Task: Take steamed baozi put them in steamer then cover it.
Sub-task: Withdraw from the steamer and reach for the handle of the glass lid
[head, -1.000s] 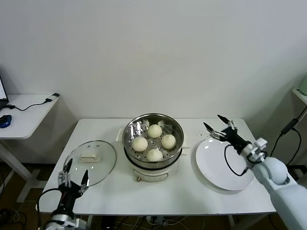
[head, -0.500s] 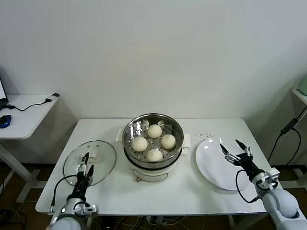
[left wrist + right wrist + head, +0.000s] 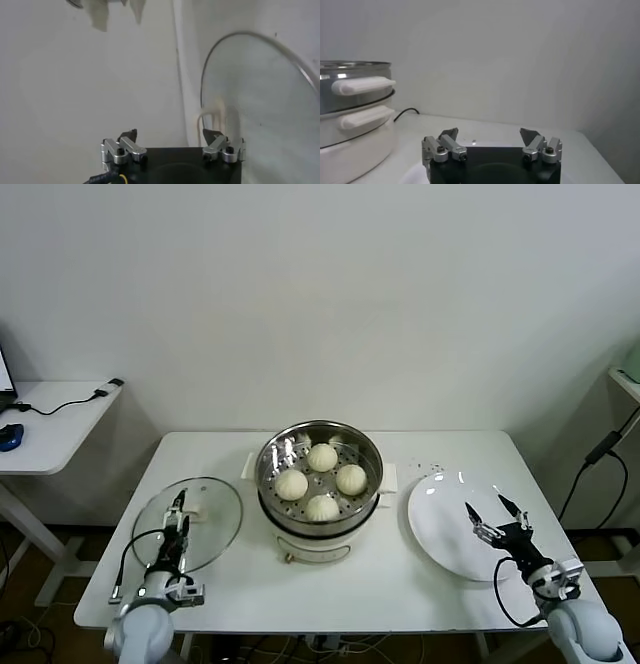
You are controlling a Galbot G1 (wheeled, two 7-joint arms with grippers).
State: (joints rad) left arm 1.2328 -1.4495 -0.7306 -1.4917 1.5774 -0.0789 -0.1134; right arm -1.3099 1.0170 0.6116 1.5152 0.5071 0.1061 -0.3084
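Baozi are all four sitting in the steamer, which we've got mid-table, off to the right of our left gripper and to the left of our right gripper. Left gripper is hovering right over the cover, near the white handle, fingers spread wide and holding nothing. From the left wrist view we see the cover's metal rim curving just ahead of the fingertips and the handle close by. Right gripper is over the near part of the white plate, also wide open and empty. Right wrist view shows the steamer's shiny wall and its white side handles off to one side, well apart from the fingers.
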